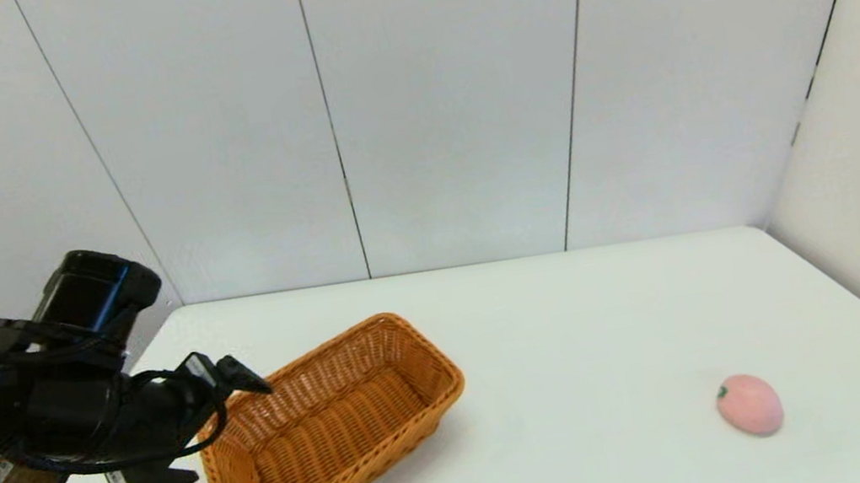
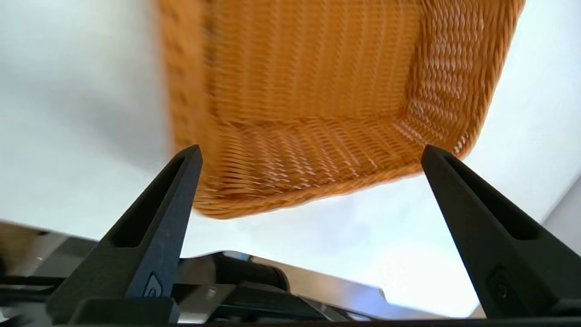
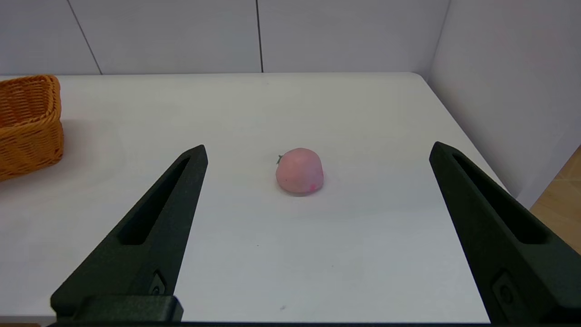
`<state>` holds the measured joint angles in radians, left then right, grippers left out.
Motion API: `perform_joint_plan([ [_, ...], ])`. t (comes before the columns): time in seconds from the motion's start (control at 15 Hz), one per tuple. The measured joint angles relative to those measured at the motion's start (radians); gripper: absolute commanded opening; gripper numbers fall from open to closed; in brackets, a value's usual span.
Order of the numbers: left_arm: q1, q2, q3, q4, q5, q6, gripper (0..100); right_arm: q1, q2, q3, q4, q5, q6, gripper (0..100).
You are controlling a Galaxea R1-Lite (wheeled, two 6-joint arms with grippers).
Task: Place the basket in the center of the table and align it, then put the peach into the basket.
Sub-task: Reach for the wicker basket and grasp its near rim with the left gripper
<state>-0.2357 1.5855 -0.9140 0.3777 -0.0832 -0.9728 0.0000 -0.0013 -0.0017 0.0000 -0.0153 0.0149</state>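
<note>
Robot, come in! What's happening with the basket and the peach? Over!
Left gripper open at basket. Right gripper open, facing peach. Basket off-centre, crooked. Path clear.

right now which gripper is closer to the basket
The left gripper, open right at the basket and its near end. The right gripper is open far off, facing the peach.

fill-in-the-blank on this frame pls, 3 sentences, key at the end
1. The basket holds ____.
2. The peach lies on the table, to the basket's ____ as the robot sees it.
3. The ____ gripper hangs open by the basket's near end; the other gripper, also open, faces the peach.

Missing words: nothing; right; left
</note>
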Motion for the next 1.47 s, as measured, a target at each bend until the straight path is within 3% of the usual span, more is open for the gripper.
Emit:
perform_joint_plan([
  [0.4,0.025,-0.008,0.049,0.032,0.006,0.013,100,0.000,0.000,0.000,0.000,0.000,0.003,100],
  [1.47,0.051,0.256,0.203,-0.293,0.039,0.014,100,0.000,0.000,0.001,0.000,0.000,0.004,100],
])
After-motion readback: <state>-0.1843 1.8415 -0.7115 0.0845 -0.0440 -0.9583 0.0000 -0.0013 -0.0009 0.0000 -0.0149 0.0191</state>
